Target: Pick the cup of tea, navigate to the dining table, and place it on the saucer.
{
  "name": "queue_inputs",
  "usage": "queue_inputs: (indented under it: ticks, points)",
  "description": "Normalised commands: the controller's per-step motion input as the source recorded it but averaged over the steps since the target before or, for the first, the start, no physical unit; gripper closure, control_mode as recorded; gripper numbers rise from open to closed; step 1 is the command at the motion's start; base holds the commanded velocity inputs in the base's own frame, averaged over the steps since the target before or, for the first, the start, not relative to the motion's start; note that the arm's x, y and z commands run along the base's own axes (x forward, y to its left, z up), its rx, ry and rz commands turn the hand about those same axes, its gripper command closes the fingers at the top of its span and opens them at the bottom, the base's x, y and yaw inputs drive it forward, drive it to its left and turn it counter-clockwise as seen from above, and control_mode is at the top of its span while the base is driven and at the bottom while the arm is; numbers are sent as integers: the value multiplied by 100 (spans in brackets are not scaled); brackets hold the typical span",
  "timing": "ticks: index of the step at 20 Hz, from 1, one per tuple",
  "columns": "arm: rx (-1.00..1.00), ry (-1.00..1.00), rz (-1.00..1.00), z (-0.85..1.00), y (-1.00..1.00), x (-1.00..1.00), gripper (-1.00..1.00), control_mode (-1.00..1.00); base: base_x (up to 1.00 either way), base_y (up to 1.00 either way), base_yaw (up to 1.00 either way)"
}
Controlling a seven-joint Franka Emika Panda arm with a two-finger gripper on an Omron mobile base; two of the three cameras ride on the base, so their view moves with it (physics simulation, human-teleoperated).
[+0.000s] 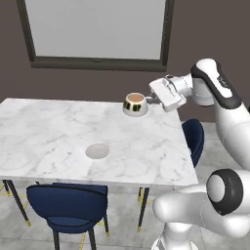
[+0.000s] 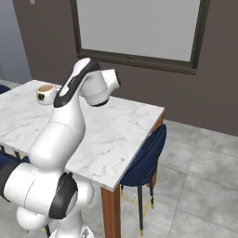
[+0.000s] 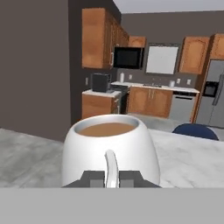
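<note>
The cup of tea (image 1: 135,104) (image 2: 46,93) (image 3: 109,148), white with brown tea, hangs above the far right part of the dining table (image 1: 53,136) (image 2: 121,130). My gripper (image 1: 149,101) (image 3: 111,178) is shut on the cup's handle, holding it level from the right side. The saucer (image 1: 97,151), a small pale round dish, lies on the marble top nearer the front edge, to the left of and below the cup. In the right base view my arm hides the part of the table around the saucer.
Blue chairs stand at the table's front (image 1: 68,202) and right side (image 1: 194,139) (image 2: 144,160). A dark-framed window (image 1: 97,29) fills the wall behind. The hand view looks across the table toward kitchen cabinets (image 3: 144,98) and another blue chair (image 3: 194,130).
</note>
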Motion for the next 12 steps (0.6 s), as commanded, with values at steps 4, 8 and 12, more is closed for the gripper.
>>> queue_inputs:
  ticks: [4,8,12]
  points:
    - [-8,20,-2,-21,12,0,100,-100,0,0,0]
    - [-9,33,-6,-21,7,-2,100,-100,0,0,0]
    - [-10,22,-6,-25,15,-6,100,-100,0,0,0]
